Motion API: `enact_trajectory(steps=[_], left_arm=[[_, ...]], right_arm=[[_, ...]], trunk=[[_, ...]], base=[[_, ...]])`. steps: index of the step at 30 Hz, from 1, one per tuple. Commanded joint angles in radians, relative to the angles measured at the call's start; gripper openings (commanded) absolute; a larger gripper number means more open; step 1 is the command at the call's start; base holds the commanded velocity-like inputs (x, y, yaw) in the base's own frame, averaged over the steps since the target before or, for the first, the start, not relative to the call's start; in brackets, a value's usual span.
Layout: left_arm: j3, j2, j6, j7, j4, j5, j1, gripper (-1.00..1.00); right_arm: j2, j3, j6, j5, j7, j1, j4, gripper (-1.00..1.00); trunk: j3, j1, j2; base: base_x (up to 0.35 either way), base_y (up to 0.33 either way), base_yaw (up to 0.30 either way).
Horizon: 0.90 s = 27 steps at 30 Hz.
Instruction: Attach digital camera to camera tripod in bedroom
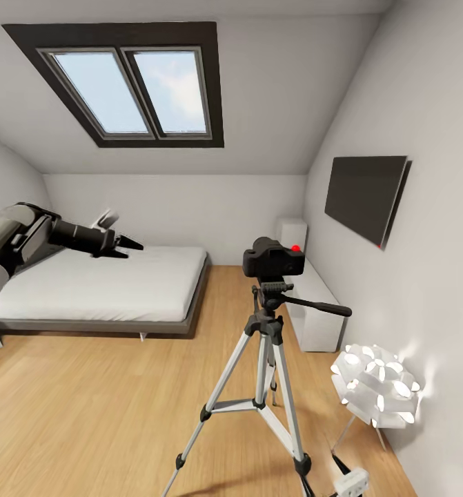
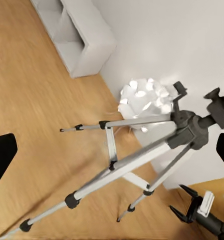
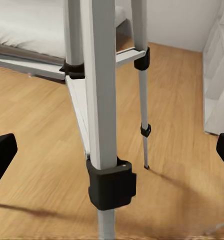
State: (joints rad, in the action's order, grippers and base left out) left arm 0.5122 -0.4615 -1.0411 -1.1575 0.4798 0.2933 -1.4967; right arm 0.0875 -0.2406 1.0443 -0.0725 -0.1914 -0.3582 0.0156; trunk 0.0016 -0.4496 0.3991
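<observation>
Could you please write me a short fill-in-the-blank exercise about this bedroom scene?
1. The digital camera sits on top of the camera ____.
2. The button on top of the camera is coloured ____.
3. The left gripper is raised in front of the ____.
4. The white petal lamp stands on the floor below the wall ____.

Missing words: tripod; red; bed; TV

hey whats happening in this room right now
A two-armed robot is in an attic bedroom beside a camera tripod standing on the wood floor. The digital camera sits on top of the tripod's head, and nothing is holding it. The left gripper is raised over the bed, well away from the camera, open and empty. The right gripper is low by the tripod's feet, next to a lit white lamp, also empty with fingers apart.
</observation>
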Motion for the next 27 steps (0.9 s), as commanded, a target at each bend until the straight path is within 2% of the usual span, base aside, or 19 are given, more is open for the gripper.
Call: enact_trajectory(steps=[1,3,5,7,8,15,18,20,22,27], left_arm=[[0.006,0.004,-0.006,0.013,-0.028,0.006,0.000,1.00],[0.006,0.016,-0.006,0.045,-0.090,0.006,0.002,1.00],[0.006,0.028,0.029,0.077,-0.157,0.006,0.002,1.00],[0.006,0.055,0.125,0.136,-0.289,0.006,0.003,1.00],[0.006,0.083,0.237,0.210,-0.404,0.006,0.011,1.00],[0.006,0.097,0.305,0.333,-0.449,0.006,0.096,1.00],[0.006,0.104,0.315,0.399,-0.455,0.006,0.131,1.00],[0.005,0.109,0.321,0.465,-0.458,0.006,0.166,1.00],[0.005,0.112,0.324,0.520,-0.460,0.006,0.200,1.00],[0.005,0.116,0.326,0.578,-0.461,0.007,0.258,1.00]], right_arm=[[0.000,-0.003,0.003,-0.009,-0.006,-0.001,0.011,1.00],[0.000,-0.003,0.003,-0.009,-0.006,0.000,0.027,1.00],[0.000,-0.003,0.003,-0.010,-0.005,0.002,0.040,1.00],[0.004,-0.003,0.003,-0.010,-0.004,0.007,0.053,1.00],[0.018,-0.003,0.003,-0.010,-0.004,0.030,0.060,1.00],[0.031,-0.003,0.003,-0.011,-0.003,0.059,0.063,1.00],[0.037,-0.003,0.003,-0.012,-0.002,0.077,0.063,1.00],[0.046,-0.003,-0.003,-0.012,-0.002,0.091,0.064,1.00],[0.054,-0.003,-0.029,-0.012,0.000,0.100,0.064,1.00],[0.064,-0.003,-0.139,-0.012,0.028,0.106,0.064,1.00]], trunk=[[0.000,0.000,0.001],[0.000,0.000,0.001],[0.000,0.000,0.001],[0.000,0.000,0.001],[0.000,0.000,0.001],[0.000,0.000,0.001],[0.000,0.000,0.001],[0.000,0.000,0.001],[0.000,0.000,0.001],[0.000,0.000,0.001]], base=[[0.000,0.000,0.000],[0.000,0.000,0.000],[0.000,0.000,0.000],[0.000,0.000,0.000],[0.000,0.000,0.000],[0.000,0.000,0.000],[0.000,0.000,0.000],[0.000,0.000,0.000],[0.000,0.000,0.000],[0.000,0.000,0.000]])
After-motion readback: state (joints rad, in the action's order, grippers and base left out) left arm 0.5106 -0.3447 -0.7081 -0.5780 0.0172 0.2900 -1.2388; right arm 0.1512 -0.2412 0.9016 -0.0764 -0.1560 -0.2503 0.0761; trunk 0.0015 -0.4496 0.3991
